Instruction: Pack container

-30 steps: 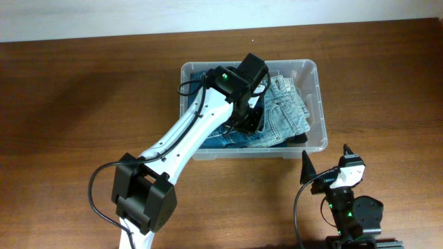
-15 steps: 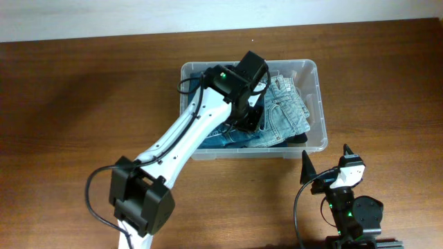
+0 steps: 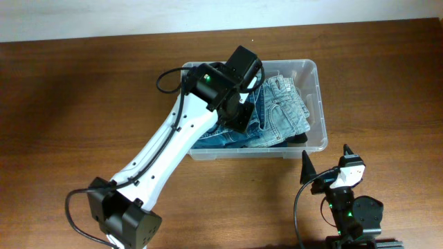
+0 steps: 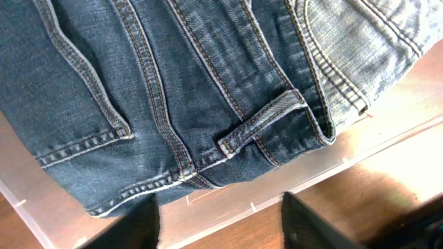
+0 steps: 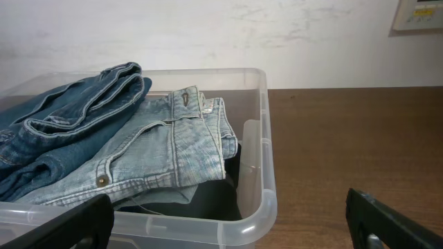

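The clear plastic container [image 3: 313,76] stands at the table's middle back, filled with folded jeans: a dark blue pair [image 3: 235,138] on the left and a light blue pair [image 3: 284,111] on the right, over a dark garment [image 5: 208,200]. My left gripper [image 4: 220,220] hovers open and empty over the dark jeans [image 4: 173,90] near the container's rim [image 4: 297,183]. My right gripper [image 5: 228,221] is open and empty, well above the table in front of the container [image 5: 266,173], and shows in the overhead view [image 3: 325,166].
Brown wooden table [image 3: 83,104] all around the container. A white wall [image 5: 277,34] runs behind the table. The left arm [image 3: 173,138] stretches diagonally from the front left over the container.
My left arm has drawn back to the left and up, away from the jeans' centre toward the container's left part. The right arm has not moved.
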